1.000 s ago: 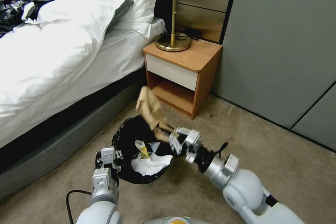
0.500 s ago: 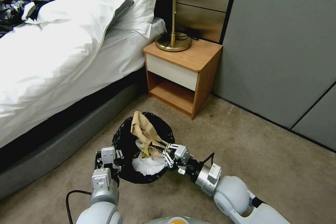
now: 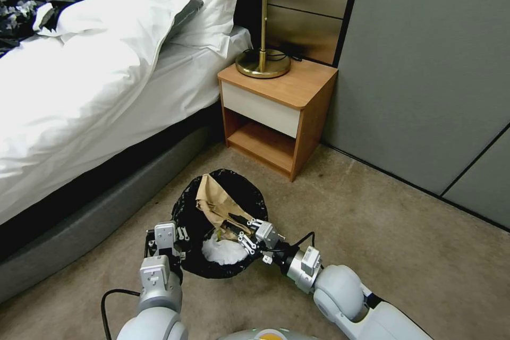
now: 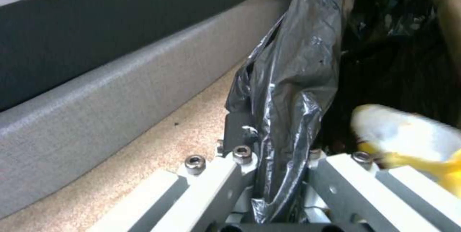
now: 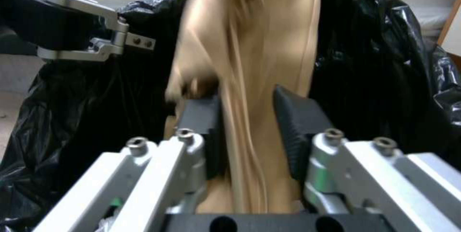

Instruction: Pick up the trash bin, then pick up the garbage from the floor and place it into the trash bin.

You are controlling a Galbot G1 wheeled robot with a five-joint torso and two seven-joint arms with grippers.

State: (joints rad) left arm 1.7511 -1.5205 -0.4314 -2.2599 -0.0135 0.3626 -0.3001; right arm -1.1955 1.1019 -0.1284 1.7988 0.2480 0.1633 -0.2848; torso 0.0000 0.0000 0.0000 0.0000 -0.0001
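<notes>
Crumpled brown paper [image 3: 212, 204] hanging inside black-lined round trash bin [image 3: 187, 212], loosely between parted right gripper [image 3: 240, 229] fingers; left gripper [image 3: 171, 238] clamping bin's rim.

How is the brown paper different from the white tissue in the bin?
The brown paper is tan and long, leaning up against the black liner of the trash bin; the white tissue is a low crumpled wad lying deeper. The right gripper has its fingers around the brown paper; nothing holds the white tissue. Both sit inside the trash bin, whose rim the left gripper grips.
</notes>
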